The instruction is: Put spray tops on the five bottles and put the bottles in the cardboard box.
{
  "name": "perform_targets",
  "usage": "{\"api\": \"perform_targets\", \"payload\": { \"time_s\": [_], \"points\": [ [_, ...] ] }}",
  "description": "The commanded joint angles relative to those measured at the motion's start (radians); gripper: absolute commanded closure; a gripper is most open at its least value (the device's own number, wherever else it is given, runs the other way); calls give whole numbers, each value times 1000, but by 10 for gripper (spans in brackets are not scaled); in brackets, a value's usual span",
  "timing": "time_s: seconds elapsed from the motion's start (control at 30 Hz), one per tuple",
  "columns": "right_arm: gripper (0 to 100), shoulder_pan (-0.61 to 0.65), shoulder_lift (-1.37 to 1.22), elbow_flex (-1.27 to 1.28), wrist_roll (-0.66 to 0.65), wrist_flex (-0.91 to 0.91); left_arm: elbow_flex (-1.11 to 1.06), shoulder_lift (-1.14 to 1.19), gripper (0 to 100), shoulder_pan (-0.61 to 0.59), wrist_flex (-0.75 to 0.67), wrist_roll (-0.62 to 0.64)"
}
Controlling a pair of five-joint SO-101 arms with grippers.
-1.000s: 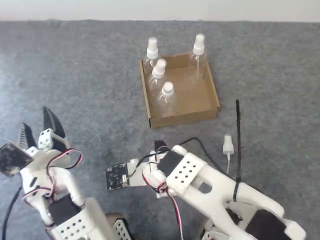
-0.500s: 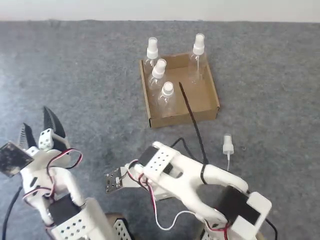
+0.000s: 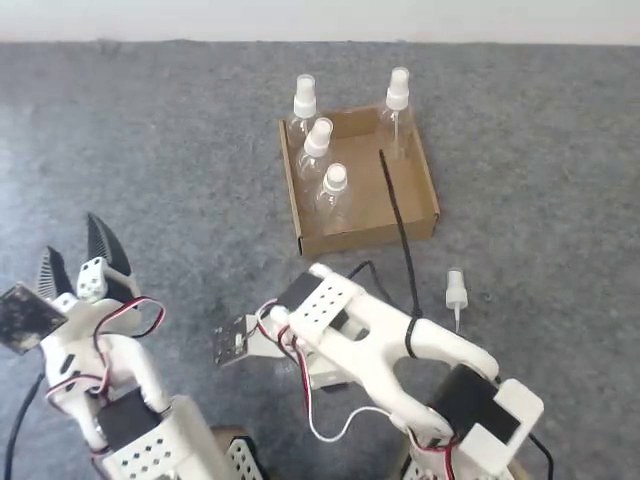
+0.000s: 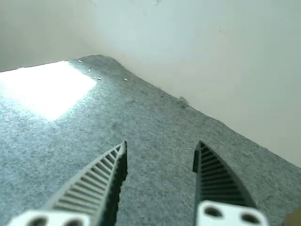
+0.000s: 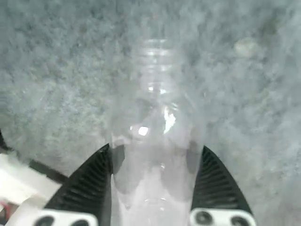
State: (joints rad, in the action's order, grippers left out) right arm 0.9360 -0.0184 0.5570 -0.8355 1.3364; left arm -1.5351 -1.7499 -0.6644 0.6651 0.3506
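Right jaws: clenched on the clear bottle, one ribbed jaw against each side of its body.
Bottle axis: its long axis runs straight out between the jaws. The bare threaded neck points away from the wrist, with grey tabletop behind it.
Right arm: lower centre of the high view, bent over the tabletop in front of the box.
Left jaws: released and spread wide at the lower left, with nothing between them.
Spray top: alone on the tabletop at right of centre, nozzle end toward the box, close beside the right arm.
Cardboard box: upper centre, holding four capped bottles, all upright.
Change: the right arm's wrist has edged up the frame and its black cable now lies further right across the box. The spray top, box and left arm have stayed put.
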Motion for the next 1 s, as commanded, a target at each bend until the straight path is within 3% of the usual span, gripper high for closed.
{"api": "perform_targets", "payload": {
  "time_s": [0.0,0.17,0.47,0.97],
  "points": [
    [905,-64,12,-95,-9,85,8,-12,786,-5,-34,9],
    [899,-119,12,-126,-9,104,8,-12,786,-5,-34,9],
    [731,-107,10,-121,-9,105,8,-12,786,-5,-34,9],
    [705,-22,2,-126,49,33,8,-12,786,-5,-34,9]
  ]
}}
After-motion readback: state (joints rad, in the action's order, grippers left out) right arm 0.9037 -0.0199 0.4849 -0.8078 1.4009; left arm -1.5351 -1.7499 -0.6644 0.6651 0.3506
